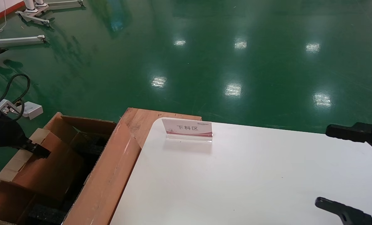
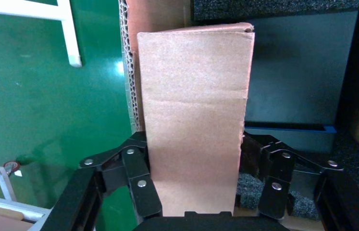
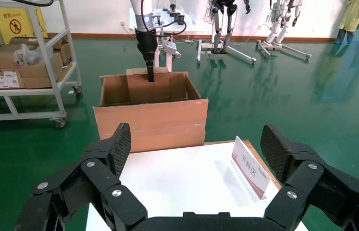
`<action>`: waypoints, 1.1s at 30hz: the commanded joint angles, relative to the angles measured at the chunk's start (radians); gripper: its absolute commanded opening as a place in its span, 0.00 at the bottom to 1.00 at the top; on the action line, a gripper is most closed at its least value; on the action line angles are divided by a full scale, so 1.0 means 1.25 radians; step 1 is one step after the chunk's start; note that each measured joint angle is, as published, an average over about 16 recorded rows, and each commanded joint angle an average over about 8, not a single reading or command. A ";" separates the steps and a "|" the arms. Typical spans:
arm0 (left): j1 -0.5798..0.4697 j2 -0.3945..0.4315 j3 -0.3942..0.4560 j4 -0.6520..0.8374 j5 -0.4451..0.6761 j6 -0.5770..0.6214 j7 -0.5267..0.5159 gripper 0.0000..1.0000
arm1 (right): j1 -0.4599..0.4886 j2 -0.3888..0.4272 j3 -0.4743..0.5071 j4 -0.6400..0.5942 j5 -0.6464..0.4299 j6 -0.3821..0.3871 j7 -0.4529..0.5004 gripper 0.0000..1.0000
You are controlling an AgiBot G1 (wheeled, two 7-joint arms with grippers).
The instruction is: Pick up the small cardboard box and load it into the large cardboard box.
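Observation:
The small cardboard box (image 1: 45, 165), plain orange-brown, hangs tilted inside the open top of the large cardboard box (image 1: 111, 175) at the left. My left gripper (image 1: 37, 150) is shut on it from above. In the left wrist view the small box (image 2: 194, 110) fills the gap of the left gripper (image 2: 194, 144), beside the large box's corrugated wall (image 2: 128, 72). My right gripper (image 1: 339, 170) is open and empty over the table's right edge. The right wrist view shows that gripper (image 3: 196, 144), the large box (image 3: 151, 122) and the small box (image 3: 143, 89) far off.
A white table (image 1: 251, 181) fills the front right, with a standing sign (image 1: 187, 128) near its far edge. A reddish wooden board (image 1: 142, 120) lies under the table's corner. Black foam (image 1: 89, 147) lines the large box. A shelf cart (image 3: 23, 62) stands beyond.

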 commanded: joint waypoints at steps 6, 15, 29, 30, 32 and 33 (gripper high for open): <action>-0.002 0.000 0.000 -0.001 0.001 0.002 0.000 1.00 | 0.000 0.000 0.000 0.000 0.000 0.000 0.000 1.00; -0.004 -0.001 0.001 -0.002 0.002 0.003 0.000 1.00 | 0.000 0.000 0.000 0.000 0.000 0.000 0.000 1.00; -0.006 0.021 0.010 -0.002 0.015 0.005 -0.004 1.00 | 0.000 0.000 0.000 0.000 0.000 0.000 0.000 1.00; -0.006 0.025 0.012 -0.002 0.018 0.004 -0.005 1.00 | 0.000 0.000 0.000 0.000 0.000 0.000 0.000 1.00; -0.007 0.031 0.015 -0.002 0.023 0.003 -0.004 1.00 | 0.000 0.000 0.000 -0.001 0.000 0.000 0.000 1.00; -0.008 0.034 0.017 -0.002 0.026 0.002 -0.004 1.00 | 0.000 0.000 0.000 -0.001 0.000 0.000 0.000 1.00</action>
